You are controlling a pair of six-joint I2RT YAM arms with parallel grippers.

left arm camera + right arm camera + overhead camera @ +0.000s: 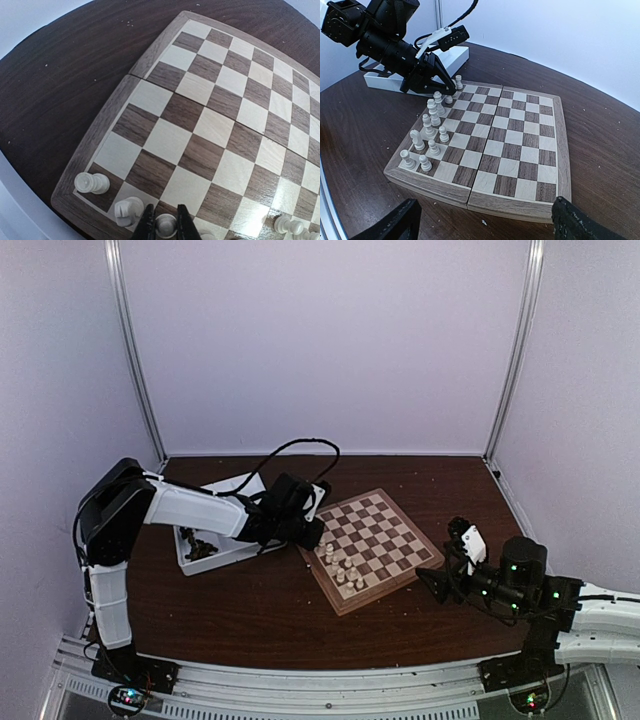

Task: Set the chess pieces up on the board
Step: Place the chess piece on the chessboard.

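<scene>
The board (385, 540) lies mid-table, its near-left edge lined with several cream-white chess pieces (340, 565). My left gripper (166, 226) is shut on a white piece (166, 223) over the third square of the edge row. Beside it stand a white knight (127, 211) and a corner rook (91, 183). In the right wrist view the left gripper (447, 92) reaches down at the board's (515, 145) far left corner, with more white pieces (427, 132) in two rows toward me. My right gripper (487, 222) hangs open before the board's near edge, holding nothing.
A white plastic tray (228, 490) sits left of the board under the left arm, with dark pieces (198, 545) in its near compartment. Small crumbs dot the dark wooden table (600, 150). White walls close in the back and sides.
</scene>
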